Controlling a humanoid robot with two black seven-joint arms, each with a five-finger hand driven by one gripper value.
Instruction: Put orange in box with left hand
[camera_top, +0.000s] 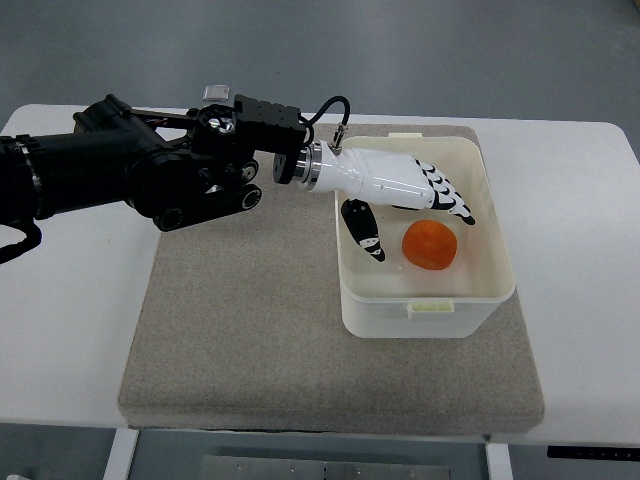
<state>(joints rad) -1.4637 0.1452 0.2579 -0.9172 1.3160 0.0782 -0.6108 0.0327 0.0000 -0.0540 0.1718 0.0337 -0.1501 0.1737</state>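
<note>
An orange (431, 245) lies on the floor of the white plastic box (425, 312), toward its right side. My left hand (415, 205) reaches in from the left over the box's upper left part, just above and left of the orange. Its white fingers (446, 197) are spread and hold nothing, and the thumb (363, 232) points down inside the box. A small gap separates the fingertips from the orange. The right arm does not show.
The box stands on the right part of a grey felt mat (250, 320), which covers the middle of a white table (70, 320). The black left arm (130, 170) stretches across the mat's upper left corner.
</note>
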